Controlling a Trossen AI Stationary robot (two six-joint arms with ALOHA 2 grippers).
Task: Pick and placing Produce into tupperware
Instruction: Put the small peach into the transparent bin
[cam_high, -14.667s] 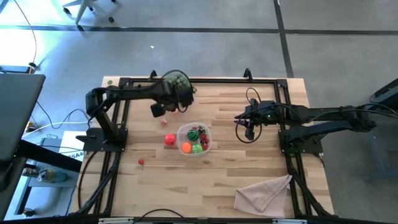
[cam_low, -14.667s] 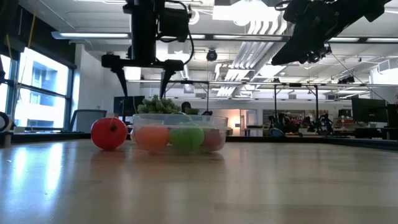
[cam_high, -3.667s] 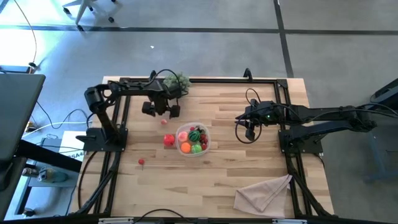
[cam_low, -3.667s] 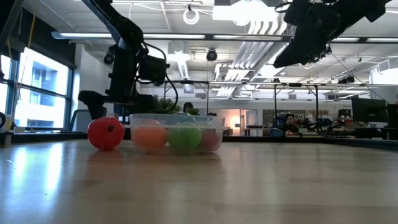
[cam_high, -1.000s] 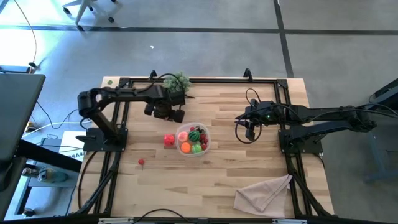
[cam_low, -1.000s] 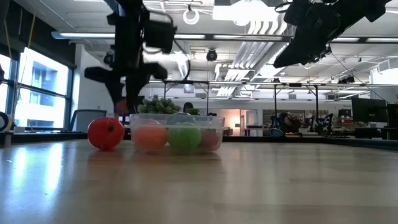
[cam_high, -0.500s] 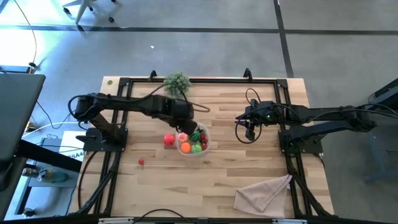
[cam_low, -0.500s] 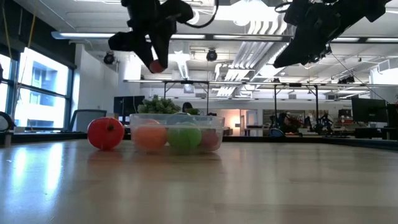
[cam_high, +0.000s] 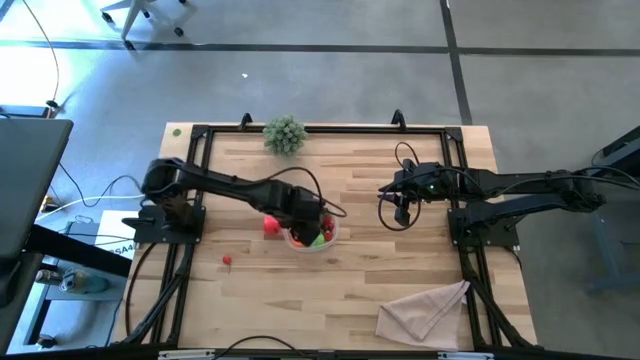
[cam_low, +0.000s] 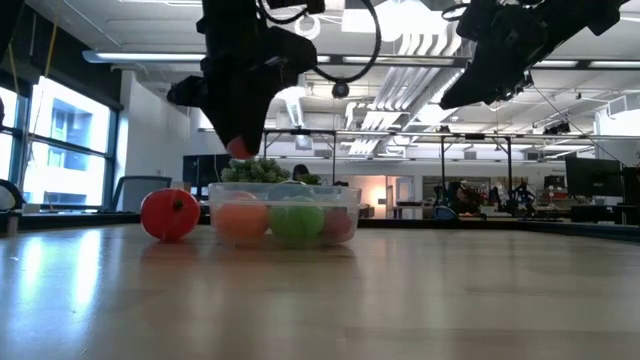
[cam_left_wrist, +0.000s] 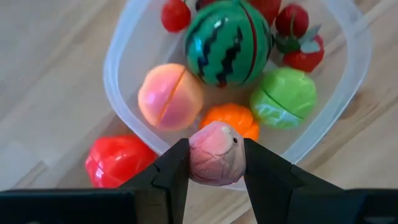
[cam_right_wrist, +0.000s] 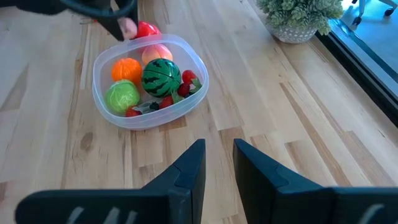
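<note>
The left gripper (cam_left_wrist: 215, 163) hangs above the tupperware (cam_left_wrist: 126, 46), over its near rim, fingers clamped on a pink fruit (cam_left_wrist: 214, 153), presumably so it falls inside when released; a red fruit (cam_left_wrist: 119, 160) lies just outside the tupperware; the right gripper (cam_right_wrist: 219, 163) waits well off, fingers slightly apart, holding nothing.

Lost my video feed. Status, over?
Left gripper shut on pink fruit, above tupperware rim. Right gripper parked aside. Red fruit outside. Nothing blocking.
</note>
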